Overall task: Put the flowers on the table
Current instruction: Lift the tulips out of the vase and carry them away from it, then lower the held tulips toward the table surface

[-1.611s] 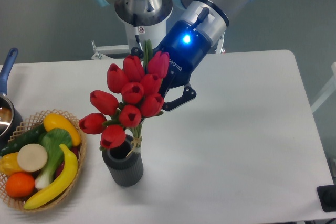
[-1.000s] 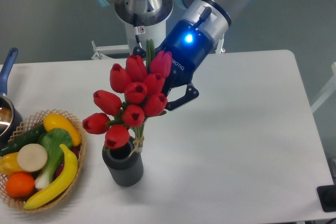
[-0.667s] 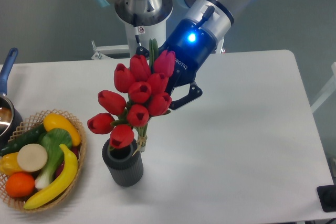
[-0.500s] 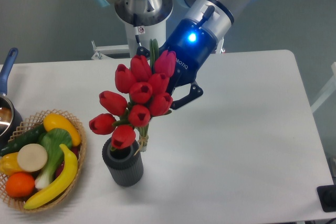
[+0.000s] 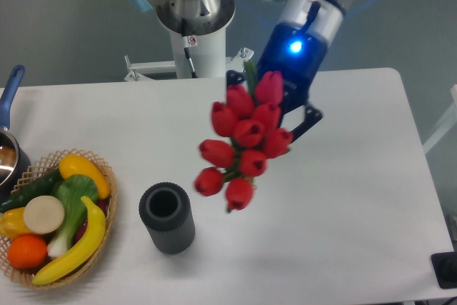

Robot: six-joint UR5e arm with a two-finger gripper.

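You've got the gripper (image 5: 275, 116) clamped on the flowers (image 5: 245, 141), and the red bunch hangs in the air above the white table (image 5: 343, 176), clear of the dark ribbed vase (image 5: 166, 217) standing beside the wicker basket (image 5: 107, 198) of toy produce.

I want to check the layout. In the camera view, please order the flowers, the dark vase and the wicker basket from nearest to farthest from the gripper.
1. The flowers, held in the gripper itself, above mid-table.
2. The dark vase, empty, lower left of the gripper.
3. The wicker basket of toy produce, at the far left edge.
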